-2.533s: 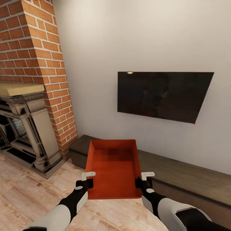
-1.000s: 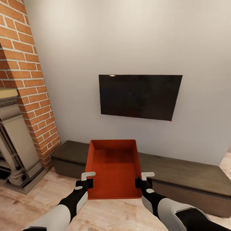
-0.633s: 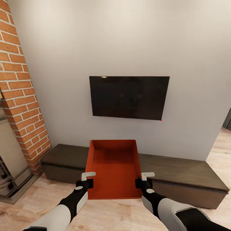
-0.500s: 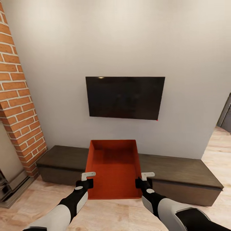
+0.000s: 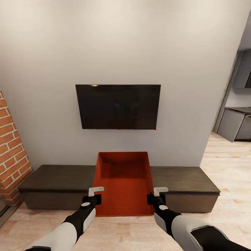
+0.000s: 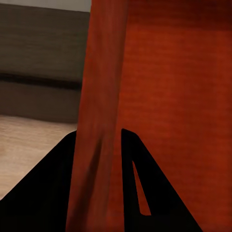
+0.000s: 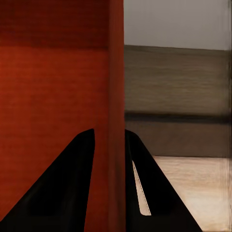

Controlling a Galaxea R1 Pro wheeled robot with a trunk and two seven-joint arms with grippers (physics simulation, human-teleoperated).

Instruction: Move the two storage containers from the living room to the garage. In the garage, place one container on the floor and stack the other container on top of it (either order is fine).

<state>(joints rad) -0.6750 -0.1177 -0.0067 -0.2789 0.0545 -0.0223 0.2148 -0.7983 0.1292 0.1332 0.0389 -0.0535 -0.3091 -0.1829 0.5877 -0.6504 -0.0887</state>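
Two grippers carried a single storage container (image 5: 123, 183) between them, held out at the robot's twelve o'clock with its long axis running straight away from the trunk toward the wall. The left gripper (image 5: 93, 197) pinched the box's nine o'clock side wall near the near corner, and the right gripper (image 5: 156, 196) pinched the three o'clock wall at the matching spot. In the left wrist view the dark fingers (image 6: 145, 193) sat either side of the red-orange wall (image 6: 99, 121), closed down to its thickness; the right wrist view showed the same, one finger (image 7: 72, 183) inside the box and one outside, the wall (image 7: 116, 96) clamped between. Neither arm was nearer: the box lay square and level between them, so any turn of the base would swing it as one piece.

The robot stood in the living room on light wood planks (image 5: 230, 174), facing a black wall TV (image 5: 118, 106) above a low dark bench (image 5: 55, 181) at twelve o'clock. Brick fireplace edge (image 5: 10, 146) lay at ten o'clock. An opening to another room with grey cabinets (image 5: 232, 123) lay at two o'clock, probably the way out; carrying on toward the garage would call for heading that way with the box's far end kept clear of the bench.
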